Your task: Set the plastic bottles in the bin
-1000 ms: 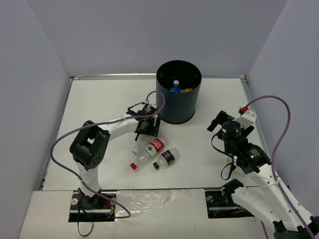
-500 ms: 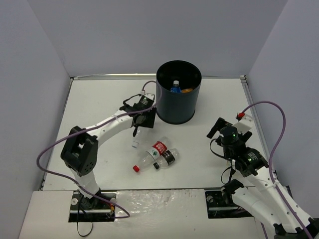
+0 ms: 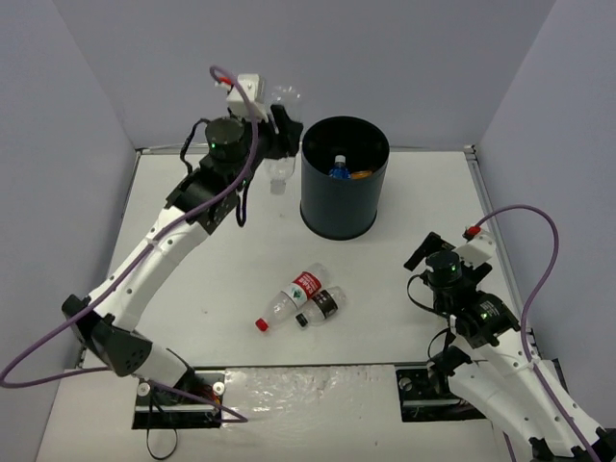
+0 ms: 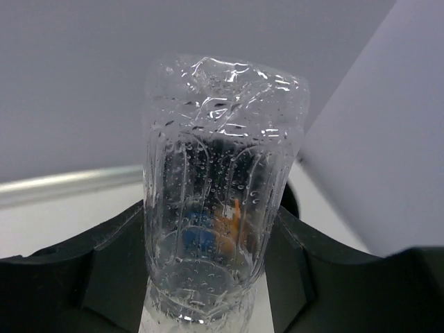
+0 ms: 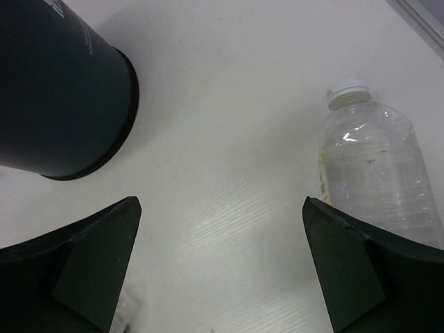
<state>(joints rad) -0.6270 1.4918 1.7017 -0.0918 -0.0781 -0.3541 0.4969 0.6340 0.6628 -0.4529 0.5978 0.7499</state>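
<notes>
My left gripper [image 3: 280,135] is shut on a clear unlabelled bottle [image 3: 280,174] and holds it high, just left of the rim of the black bin [image 3: 344,202]. In the left wrist view the bottle [image 4: 222,173] stands between the jaws of my left gripper [image 4: 208,277]. A blue bottle [image 3: 338,171] and an orange one [image 3: 361,175] lie inside the bin. A red-label bottle [image 3: 292,293] and a dark-label bottle [image 3: 323,305] lie on the table. My right gripper [image 3: 423,253] is open and empty. A clear bottle with a white cap [image 5: 374,173] lies beneath it.
The bin's base [image 5: 62,90] shows at the upper left of the right wrist view. White walls enclose the table [image 3: 192,250] on three sides. The two bottles on the table touch each other, in front of the bin.
My left arm has lifted the clear bottle off the table and swung it up and back, to beside the bin's rim. The right arm has drawn back slightly.
</notes>
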